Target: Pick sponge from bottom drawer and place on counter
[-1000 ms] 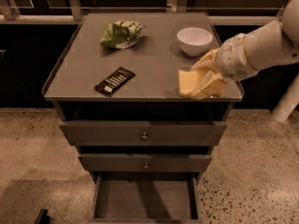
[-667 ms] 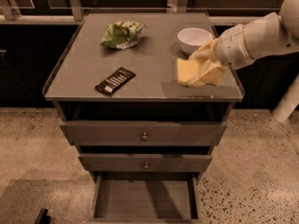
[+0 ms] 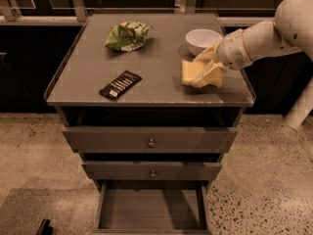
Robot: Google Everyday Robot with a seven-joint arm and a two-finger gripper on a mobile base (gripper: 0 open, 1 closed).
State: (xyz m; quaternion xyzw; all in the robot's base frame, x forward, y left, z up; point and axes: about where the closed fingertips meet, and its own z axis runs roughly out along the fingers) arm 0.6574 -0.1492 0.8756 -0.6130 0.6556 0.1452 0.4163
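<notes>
Tool (image 3: 208,68) low over the right front part of the counter (image 3: 161,89), closed on the sponge (image 3: 190,72), with pale fingers wrapped over the right side of that block. Carried on a white arm (image 3: 264,33) reaching in from the upper right of the camera view and sloping down toward the grey top. Sponge pale yellow, tilted, jutting out from the tool toward the middle of the counter, with a dark shadow on the surface directly beneath both. Contact between sponge and counter impossible to judge. Just behind the tool, toward the back right corner: white bowl (image 3: 203,38), upright, near the wrist and apart from the sponge. Well away from the tool on the far side of the counter, at the back: green-white snack bag (image 3: 127,35), crumpled. Nearer the front edge on that same far side: black wrapped bar (image 3: 120,84), lying flat and askew. Below the tool, under the counter's front edge: top drawer (image 3: 149,140) and middle drawer (image 3: 151,171), each with a small knob, both slightly out. Lowest of all, far beneath the tool: bottom drawer (image 3: 146,209), pulled wide open, flat floor showing. Speckled floor (image 3: 264,180) around the cabinet.
</notes>
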